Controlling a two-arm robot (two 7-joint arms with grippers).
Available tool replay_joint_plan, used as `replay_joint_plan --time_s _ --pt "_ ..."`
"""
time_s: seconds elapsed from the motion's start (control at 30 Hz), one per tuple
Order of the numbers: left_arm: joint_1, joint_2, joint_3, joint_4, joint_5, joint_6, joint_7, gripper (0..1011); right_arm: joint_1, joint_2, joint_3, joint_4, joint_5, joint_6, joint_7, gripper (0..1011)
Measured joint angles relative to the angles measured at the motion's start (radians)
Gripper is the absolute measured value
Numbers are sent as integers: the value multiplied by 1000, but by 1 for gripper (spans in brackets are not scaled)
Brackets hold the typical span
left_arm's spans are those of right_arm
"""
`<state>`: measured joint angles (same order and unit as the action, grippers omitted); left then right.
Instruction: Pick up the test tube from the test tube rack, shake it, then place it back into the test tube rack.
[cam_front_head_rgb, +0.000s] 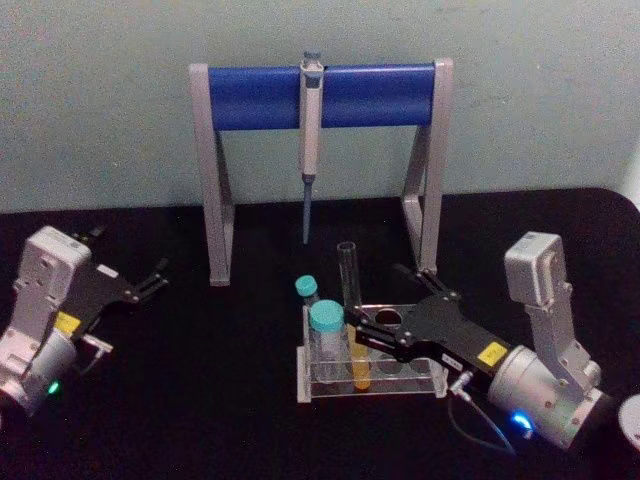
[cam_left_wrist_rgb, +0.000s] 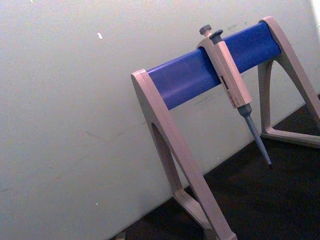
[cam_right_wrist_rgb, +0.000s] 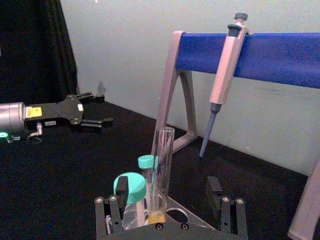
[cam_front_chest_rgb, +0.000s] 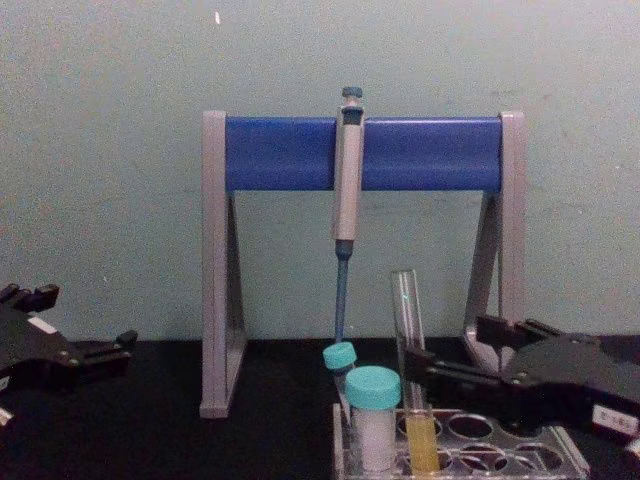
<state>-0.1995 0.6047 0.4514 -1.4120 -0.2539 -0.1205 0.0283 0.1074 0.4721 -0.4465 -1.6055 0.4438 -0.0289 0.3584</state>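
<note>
Colours: desk (cam_front_head_rgb: 220, 380) flat black, wall (cam_front_head_rgb: 100, 100) pale green-grey. The pipette stand (cam_front_head_rgb: 255, 97) has grey legs and a solid blue crossbar. The pipette (cam_front_head_rgb: 310, 130) is light grey with a blue-grey tip. The test tube (cam_front_head_rgb: 348, 280) is clear glass, yellow-orange liquid at the bottom. The test tube rack (cam_front_head_rgb: 400, 385) is clear plastic. Two vials (cam_front_head_rgb: 326, 352), whitish with teal caps. The right claw (cam_front_head_rgb: 376, 300) and left claw (cam_right_wrist_rgb: 102, 109) are black, one yellow label each. Arm housings silver-grey, with a green light on the left one, blue on the right.

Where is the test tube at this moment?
In the head view the test tube stands upright in the rack, right of centre, just right of the teal-capped vials, with the open right gripper at it from the right.
</note>
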Motion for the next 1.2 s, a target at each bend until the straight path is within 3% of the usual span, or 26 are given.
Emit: replay_joint_plan --time_s 0.43,1.2 --pt "0 0 0 0 0 0 0 1001 81 -62 -14 81 -37 25 57 1000" --pt "0 0 0 0 0 0 0 1002 87 -92 0 105 -46 51 86 1000"
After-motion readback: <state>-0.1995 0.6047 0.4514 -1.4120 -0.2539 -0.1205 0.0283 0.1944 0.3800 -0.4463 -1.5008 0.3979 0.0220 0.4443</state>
